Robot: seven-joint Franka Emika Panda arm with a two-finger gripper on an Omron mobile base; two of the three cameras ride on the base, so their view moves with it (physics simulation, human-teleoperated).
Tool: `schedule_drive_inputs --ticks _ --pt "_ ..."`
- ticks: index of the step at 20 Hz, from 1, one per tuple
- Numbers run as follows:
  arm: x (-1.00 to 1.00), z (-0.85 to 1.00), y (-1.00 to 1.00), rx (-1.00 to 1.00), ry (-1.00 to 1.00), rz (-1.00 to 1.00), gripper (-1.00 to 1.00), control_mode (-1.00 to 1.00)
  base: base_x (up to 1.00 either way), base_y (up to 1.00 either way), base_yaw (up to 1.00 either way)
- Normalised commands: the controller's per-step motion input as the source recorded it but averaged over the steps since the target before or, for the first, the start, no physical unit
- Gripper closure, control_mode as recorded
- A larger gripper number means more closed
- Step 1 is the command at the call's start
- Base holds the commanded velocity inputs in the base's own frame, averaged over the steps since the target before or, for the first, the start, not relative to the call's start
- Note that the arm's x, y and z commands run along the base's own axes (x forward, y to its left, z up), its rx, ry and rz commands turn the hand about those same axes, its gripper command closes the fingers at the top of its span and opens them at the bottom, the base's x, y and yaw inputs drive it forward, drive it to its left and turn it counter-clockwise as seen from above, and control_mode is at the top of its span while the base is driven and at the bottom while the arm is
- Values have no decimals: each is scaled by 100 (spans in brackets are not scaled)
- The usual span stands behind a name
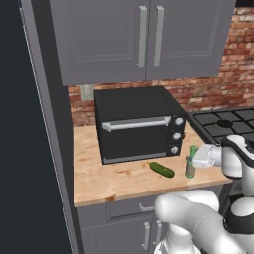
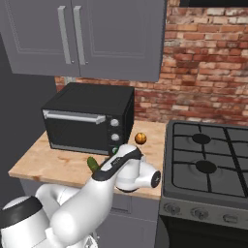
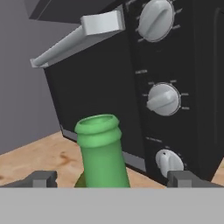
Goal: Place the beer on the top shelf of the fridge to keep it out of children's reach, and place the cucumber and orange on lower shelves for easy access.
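Observation:
The beer (image 1: pixel 190 167), a slim green bottle, stands upright on the wooden counter (image 1: pixel 109 181) in front of the black oven's knobs. My gripper (image 1: pixel 191 158) reaches it from the right and is open. In the hand view the beer's green neck (image 3: pixel 101 151) rises between the two fingertips (image 3: pixel 42 178), with clear gaps on both sides. The dark green cucumber (image 1: pixel 161 169) lies just left of the bottle. The orange (image 2: pixel 140 138) sits on the counter between the oven and the stove. The fridge (image 1: pixel 12 149) is the dark tall body at the far left; its shelves are hidden.
The black countertop oven (image 1: pixel 139 124) stands right behind the bottle and cucumber. A gas stove (image 2: pixel 208 160) adjoins the counter on the right. Grey wall cabinets (image 1: pixel 144 34) hang above, against a brick wall. My own arm (image 2: pixel 121 174) covers the counter's front edge.

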Motion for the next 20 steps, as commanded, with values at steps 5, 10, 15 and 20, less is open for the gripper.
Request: schedule_drive_inputs --ticks 5,10,15,20 --pt "15 -2 0 0 0 0 -100 -100 0 0 0" --pt "6 -7 0 0 0 0 100 -100 0 0 0" --pt "0 0 0 0 0 0 100 -100 0 0 0" --pt "-6 5 0 0 0 2 100 -100 0 0 0"
